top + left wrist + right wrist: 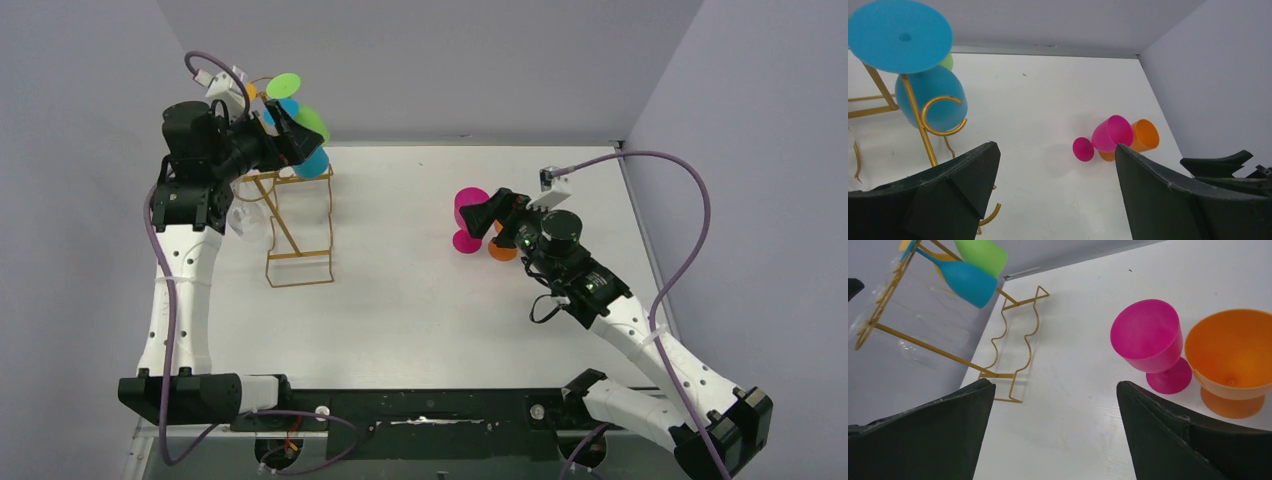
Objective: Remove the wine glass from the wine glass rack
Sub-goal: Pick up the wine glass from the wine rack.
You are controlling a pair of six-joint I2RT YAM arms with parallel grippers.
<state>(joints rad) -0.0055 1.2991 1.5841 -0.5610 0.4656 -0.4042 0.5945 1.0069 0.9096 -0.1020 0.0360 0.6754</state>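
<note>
The white counter (420,300) carries the gold wire rack (299,253) at its far left, with a blue glass (940,82), a green glass (312,122) and a clear glass (245,220) hanging from it, feet up. The left hand (296,138) is raised at the rack's top beside the blue glass, fingers spread wide and holding nothing, while the right hand (1055,385), well to the right, is spread and empty too. Just beyond the right hand, the pink glass (1148,340) stands upright on the counter, well apart from the rack and right beside an orange glass (1233,350).
</note>
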